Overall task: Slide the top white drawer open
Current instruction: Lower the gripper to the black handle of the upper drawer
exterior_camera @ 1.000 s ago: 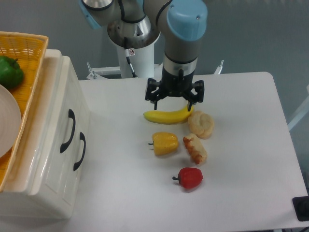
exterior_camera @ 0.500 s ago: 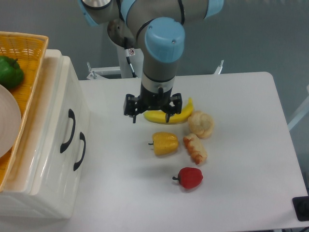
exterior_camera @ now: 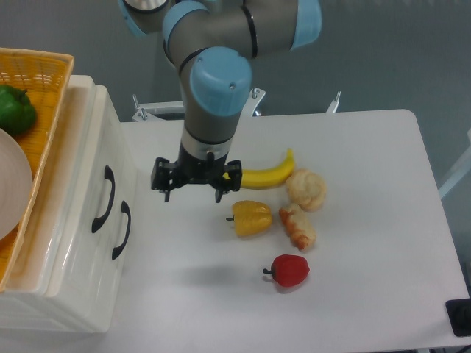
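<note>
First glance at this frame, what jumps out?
The arm with its blue-capped joint dominates the middle, its gripper hanging open over bare table between the cabinet and the food. At left, the top white drawer shows its curved black handle, shut. To the right lies a bright cluster: banana, yellow pepper, red pepper and two pastries.

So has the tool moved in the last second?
Yes. The tool has shifted left from above the banana toward the cabinet, closing on the top white drawer.
</note>
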`<state>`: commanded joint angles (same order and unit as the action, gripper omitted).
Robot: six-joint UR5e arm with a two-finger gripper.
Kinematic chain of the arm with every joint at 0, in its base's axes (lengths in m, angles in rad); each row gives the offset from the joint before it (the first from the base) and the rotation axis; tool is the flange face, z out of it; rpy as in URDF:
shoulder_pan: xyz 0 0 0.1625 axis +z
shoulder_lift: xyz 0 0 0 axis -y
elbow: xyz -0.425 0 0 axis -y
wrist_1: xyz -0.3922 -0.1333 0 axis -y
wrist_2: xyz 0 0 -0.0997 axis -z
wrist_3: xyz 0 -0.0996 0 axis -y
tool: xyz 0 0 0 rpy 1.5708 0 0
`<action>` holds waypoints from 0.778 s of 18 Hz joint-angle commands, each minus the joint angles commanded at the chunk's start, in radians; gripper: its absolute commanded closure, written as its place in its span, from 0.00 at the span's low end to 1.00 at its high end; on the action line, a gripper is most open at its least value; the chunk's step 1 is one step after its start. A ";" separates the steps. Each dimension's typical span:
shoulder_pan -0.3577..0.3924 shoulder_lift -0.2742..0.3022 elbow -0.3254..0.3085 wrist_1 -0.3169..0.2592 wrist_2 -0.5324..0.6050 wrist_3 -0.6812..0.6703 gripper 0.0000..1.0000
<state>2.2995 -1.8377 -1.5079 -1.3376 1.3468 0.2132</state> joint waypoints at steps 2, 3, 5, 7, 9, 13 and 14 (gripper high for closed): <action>-0.020 0.000 0.000 0.000 0.003 0.002 0.00; -0.025 0.000 0.000 0.000 0.003 0.003 0.00; -0.028 0.002 0.002 0.003 0.002 0.015 0.00; -0.052 0.002 -0.001 0.021 0.002 0.018 0.00; -0.055 0.002 -0.001 0.035 0.002 0.018 0.00; -0.060 0.006 -0.001 0.031 -0.003 0.089 0.00; -0.064 0.005 -0.001 0.031 -0.003 0.089 0.00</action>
<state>2.2351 -1.8331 -1.5094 -1.3070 1.3438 0.3022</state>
